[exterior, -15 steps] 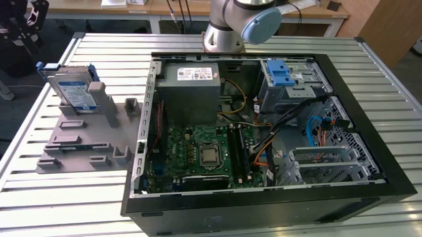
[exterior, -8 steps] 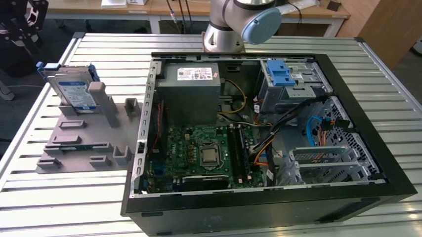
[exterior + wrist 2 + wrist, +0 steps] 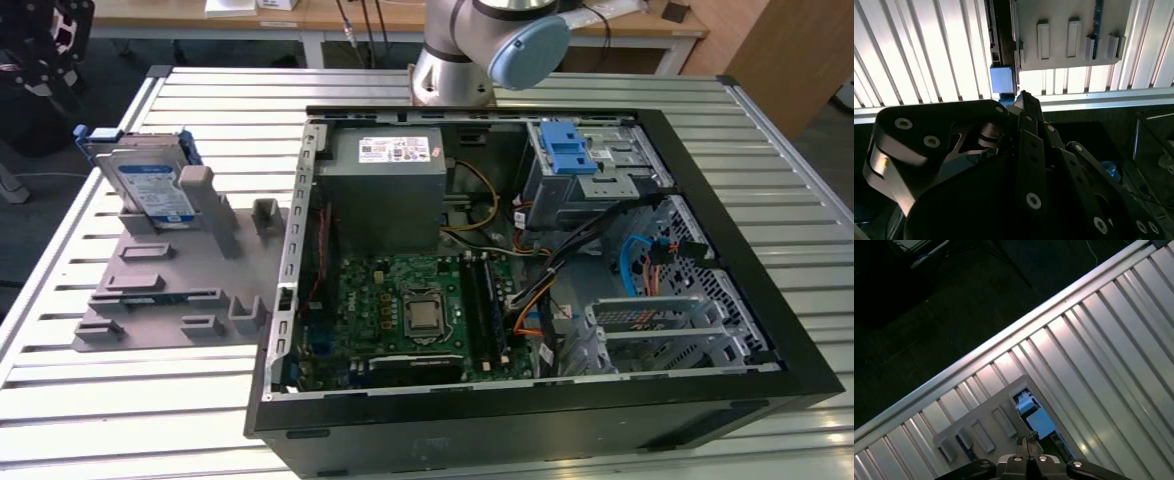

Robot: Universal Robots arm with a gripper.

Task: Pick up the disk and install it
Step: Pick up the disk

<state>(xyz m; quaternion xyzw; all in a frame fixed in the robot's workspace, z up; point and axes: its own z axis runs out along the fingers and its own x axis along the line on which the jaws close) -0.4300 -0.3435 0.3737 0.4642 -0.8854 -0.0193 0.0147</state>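
In the exterior view, the disk (image 3: 140,182) stands on edge in a grey holder (image 3: 160,290) toward the exterior view's left, in the upper part of the frame. It is well apart from the open computer case (image 3: 534,425) that takes up the middle of the slatted bench (image 3: 781,130). The arm (image 3: 467,50) rises out of the frame's top edge. The empty drive cage at the case's near right is the likely destination.

In the second wrist view, the tool (image 3: 1023,96) looks closed, its tips pressed together with nothing between them. The disk (image 3: 1002,80) shows as a pale blue patch just beside those tips, at the holder's (image 3: 1069,50) edge.

In the first wrist view, the tool (image 3: 1026,444) again appears closed and empty, with the disk (image 3: 1040,421) close ahead of it against the holder (image 3: 979,432). How high the tool sits above the disk cannot be told.

The step in hand looks like the approach. To do it well, the tool should open wider than the disk's thin dimension before descending. It should be centred over the upper edge and squared to the flat faces. It should close on metal rather than on the plastic bracket, so the disk lifts straight out without tipping the holder.
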